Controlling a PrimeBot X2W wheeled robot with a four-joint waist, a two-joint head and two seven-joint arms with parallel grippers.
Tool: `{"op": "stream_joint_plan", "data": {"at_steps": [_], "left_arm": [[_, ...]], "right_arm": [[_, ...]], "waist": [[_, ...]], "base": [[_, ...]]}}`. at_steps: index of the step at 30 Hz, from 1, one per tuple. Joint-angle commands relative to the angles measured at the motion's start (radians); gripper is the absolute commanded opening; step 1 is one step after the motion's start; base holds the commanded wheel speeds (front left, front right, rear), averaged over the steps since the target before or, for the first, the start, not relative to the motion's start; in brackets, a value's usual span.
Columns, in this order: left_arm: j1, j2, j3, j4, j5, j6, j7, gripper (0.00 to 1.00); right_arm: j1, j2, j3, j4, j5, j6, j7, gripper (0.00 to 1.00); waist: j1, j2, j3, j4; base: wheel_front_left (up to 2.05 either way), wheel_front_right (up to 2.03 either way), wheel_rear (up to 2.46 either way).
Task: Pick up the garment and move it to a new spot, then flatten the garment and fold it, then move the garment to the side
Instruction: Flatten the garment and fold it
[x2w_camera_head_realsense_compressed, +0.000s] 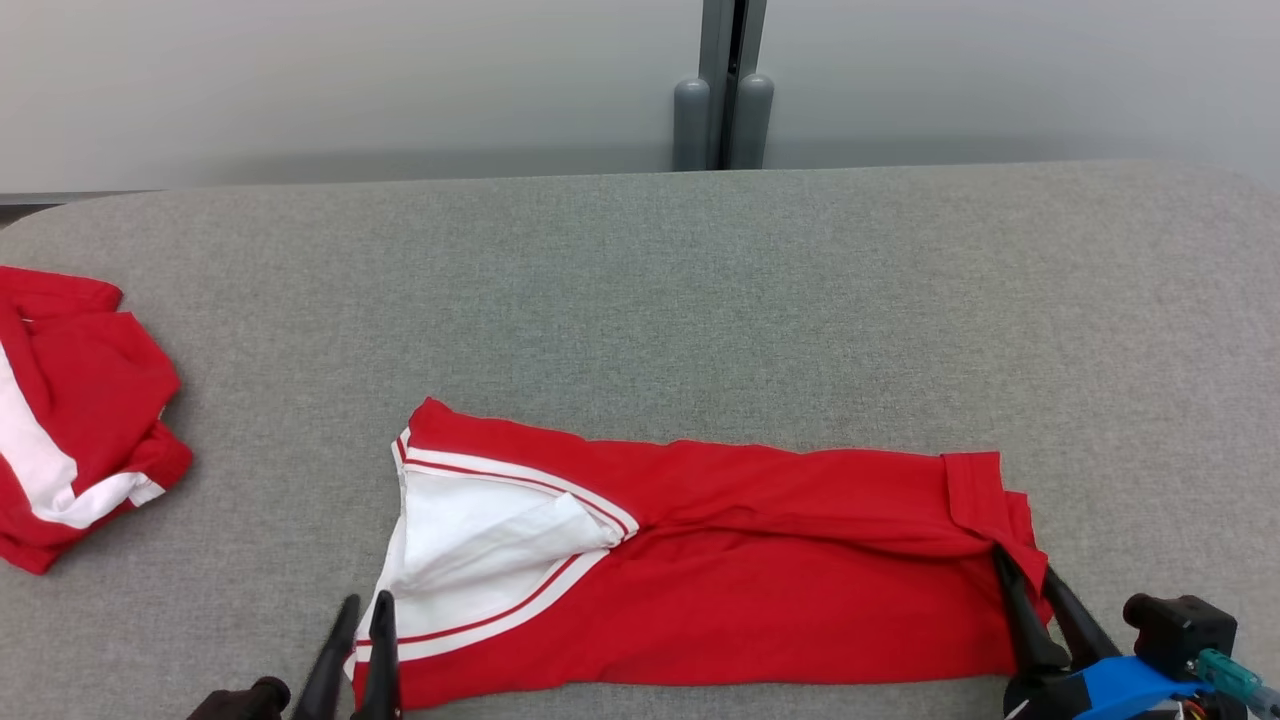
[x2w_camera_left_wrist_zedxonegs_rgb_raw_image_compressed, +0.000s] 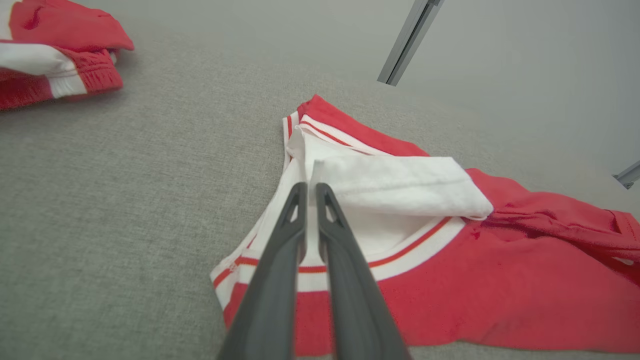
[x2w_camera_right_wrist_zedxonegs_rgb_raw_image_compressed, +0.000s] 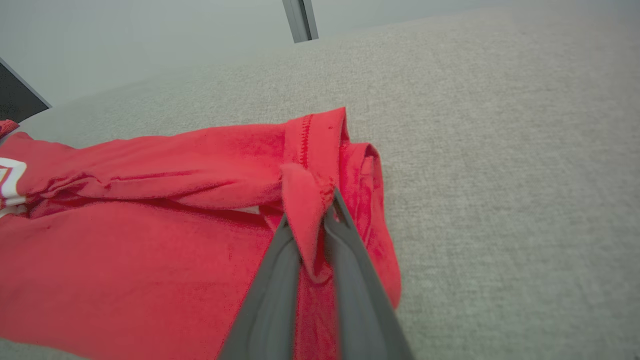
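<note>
The red garment (x2w_camera_head_realsense_compressed: 750, 580) with white striped trim lies in a long folded band across the near part of the grey table (x2w_camera_head_realsense_compressed: 700, 300). Its white inner panel (x2w_camera_left_wrist_zedxonegs_rgb_raw_image_compressed: 400, 185) is turned up at the left end. My left gripper (x2w_camera_head_realsense_compressed: 366, 603) hovers at that left edge, fingers slightly apart over the white trim, with nothing seen between them. At the right end, my right gripper (x2w_camera_head_realsense_compressed: 1022, 565) is slightly open around the hem of the garment (x2w_camera_right_wrist_zedxonegs_rgb_raw_image_compressed: 125, 240). A pinch of red cloth (x2w_camera_right_wrist_zedxonegs_rgb_raw_image_compressed: 305, 235) stands up between its fingertips (x2w_camera_right_wrist_zedxonegs_rgb_raw_image_compressed: 312, 210).
A second red and white garment (x2w_camera_head_realsense_compressed: 80, 400) lies crumpled at the table's left edge, also seen as a bundle (x2w_camera_left_wrist_zedxonegs_rgb_raw_image_compressed: 55, 50) at the upper left. Bare grey table stretches behind and to the right. A grey post (x2w_camera_head_realsense_compressed: 722, 90) stands against the wall beyond.
</note>
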Motion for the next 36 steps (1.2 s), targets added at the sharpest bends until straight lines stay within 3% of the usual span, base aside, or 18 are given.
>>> {"op": "stream_joint_plan", "data": {"at_steps": [1,8,14,21,29,30,31,32,36], "left_arm": [[-0.008,-0.009,0.028,0.006,0.039,-0.004,-0.005,1.0],[0.008,-0.121,0.24,-0.055,0.26,-0.015,-0.005,1.0],[-0.001,-0.215,0.382,-0.12,0.46,-0.052,-0.005,1.0],[0.02,-0.274,0.465,-0.079,0.592,-0.084,-0.004,1.0],[0.026,-0.287,0.487,-0.04,0.647,-0.086,-0.004,1.0],[0.025,-0.288,0.488,-0.037,0.649,-0.086,-0.004,1.0],[0.024,-0.29,0.489,-0.035,0.65,-0.086,-0.004,1.0],[0.023,-0.291,0.489,-0.032,0.655,-0.085,-0.004,1.0],[0.027,-0.294,0.49,-0.026,0.665,-0.08,-0.004,1.0]], "right_arm": [[0.0,0.003,-0.006,-0.02,-0.004,0.0,-0.005,1.0],[-0.041,-0.016,-0.027,-0.082,-0.009,0.0,-0.005,1.0],[-0.112,-0.02,-0.022,0.019,-0.031,0.0,0.023,1.0],[-0.167,0.015,-0.031,0.207,-0.058,0.0,0.084,1.0],[-0.167,0.043,0.008,0.306,-0.051,0.0,0.122,1.0],[-0.166,0.046,0.02,0.315,-0.046,0.0,0.126,0.46],[-0.165,0.049,0.027,0.319,-0.042,0.002,0.125,0.28],[-0.167,0.051,0.037,0.317,-0.038,0.002,0.116,0.0],[-0.186,0.031,0.037,0.306,-0.013,0.0,0.087,0.0]], "waist": [[0.0001,-0.0001,-0.001,-0.002],[0.0001,-0.0001,-0.004,-0.016],[0.0001,-0.0001,-0.006,-0.013],[0.0001,-0.0001,-0.004,0.003],[0.0001,-0.0001,-0.005,0.008],[0.0001,-0.0001,-0.005,0.008],[0.0001,-0.0001,-0.004,0.009],[0.0001,-0.0001,-0.004,0.008],[0.0001,-0.0001,-0.007,0.001]], "base": [[0.0,0.0,0.0],[0.0,0.0,0.0],[0.0,0.0,0.0],[0.0,0.0,0.0],[0.0,0.0,0.0],[0.0,0.0,0.0],[0.0,0.0,0.0],[0.0,0.0,0.0],[0.0,0.0,0.0]]}}
